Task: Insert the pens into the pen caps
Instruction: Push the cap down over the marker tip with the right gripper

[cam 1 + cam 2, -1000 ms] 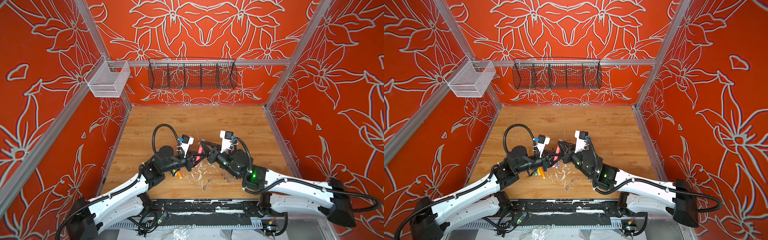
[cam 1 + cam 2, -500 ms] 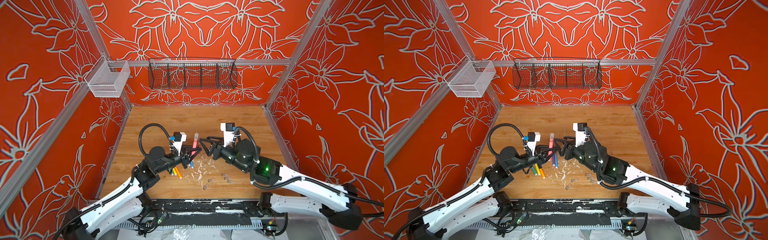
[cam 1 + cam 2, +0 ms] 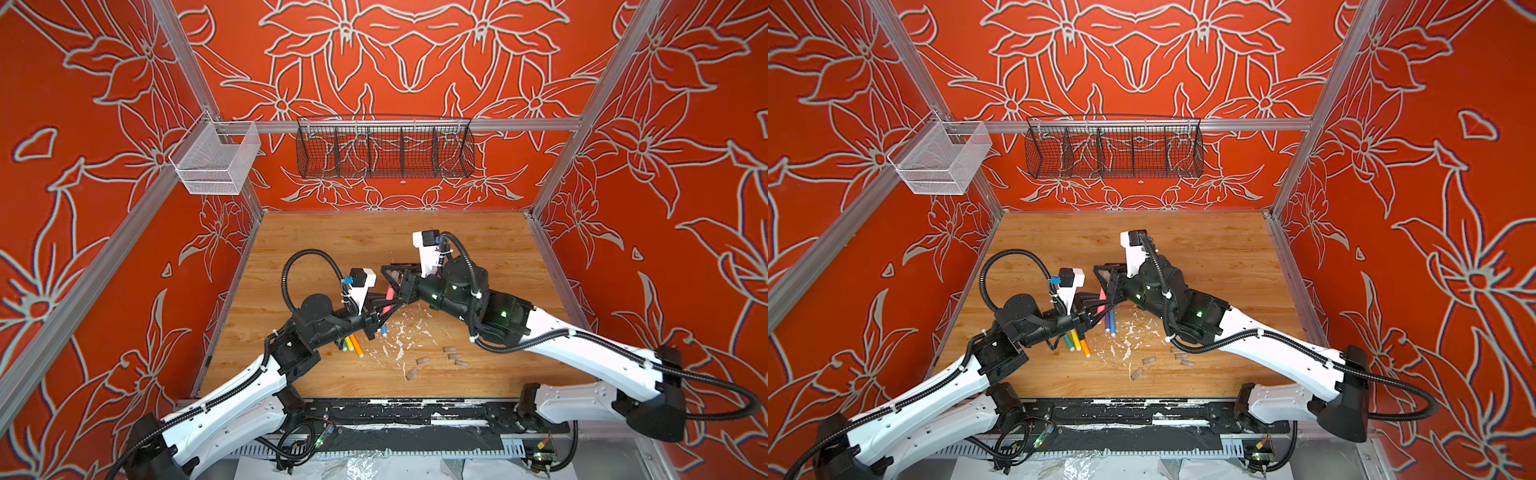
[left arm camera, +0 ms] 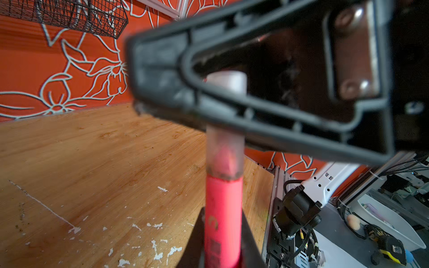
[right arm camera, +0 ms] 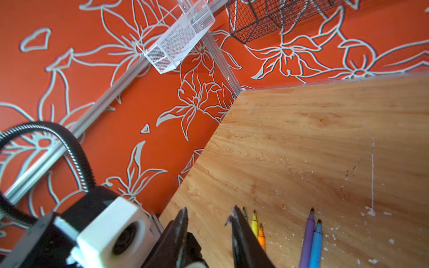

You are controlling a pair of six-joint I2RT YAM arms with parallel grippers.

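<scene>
Right gripper, still spread, now reaches the pen cap on the pink pen the left gripper clamps.

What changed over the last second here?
The right claw opened and backed off, then returned, still open, to the capped end of the pink pen. The left claw kept holding its body. The other pens and loose caps lay unmoved.
</scene>
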